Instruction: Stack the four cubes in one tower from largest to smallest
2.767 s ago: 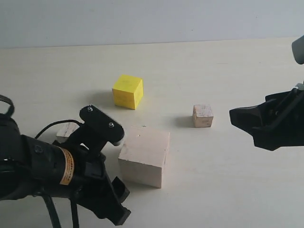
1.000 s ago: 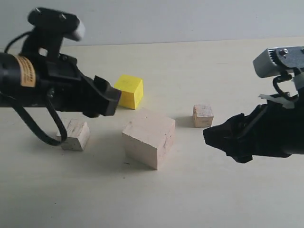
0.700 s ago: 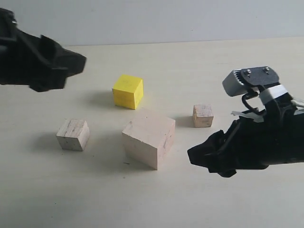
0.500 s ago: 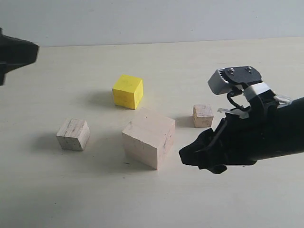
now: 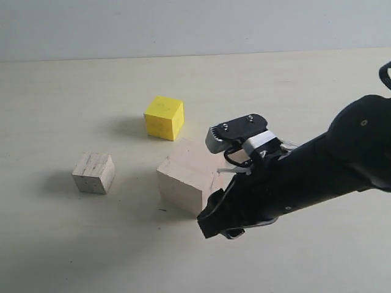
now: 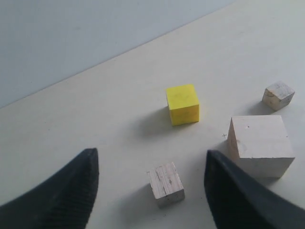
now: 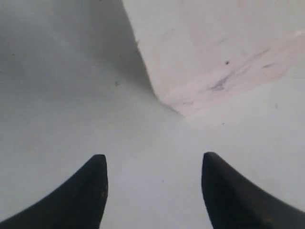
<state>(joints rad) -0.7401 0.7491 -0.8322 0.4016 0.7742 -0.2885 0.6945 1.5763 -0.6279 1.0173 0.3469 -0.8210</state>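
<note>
The large pale wooden block (image 5: 183, 177) sits mid-table, its right side covered by my right arm. My right gripper (image 5: 217, 227) hangs open just in front of the block's near corner (image 7: 214, 47), nothing between its fingers. The bright yellow cube (image 5: 164, 117) stands behind the block, and the medium pale cube (image 5: 93, 173) lies to the left. In the exterior view the arm hides the smallest cube. The left wrist view shows the smallest cube (image 6: 278, 95), the yellow cube (image 6: 183, 104), the large block (image 6: 259, 145) and the medium cube (image 6: 166, 183). My left gripper (image 6: 150, 156) is open, high above the medium cube.
The pale table (image 5: 73, 244) runs back to a grey wall (image 5: 183, 24). My right arm (image 5: 317, 171) stretches in from the right edge across the table's right half.
My right arm has swept left across the table to the large block's near corner, covering the smallest cube. My left arm has pulled away up and left, out of the exterior view.
</note>
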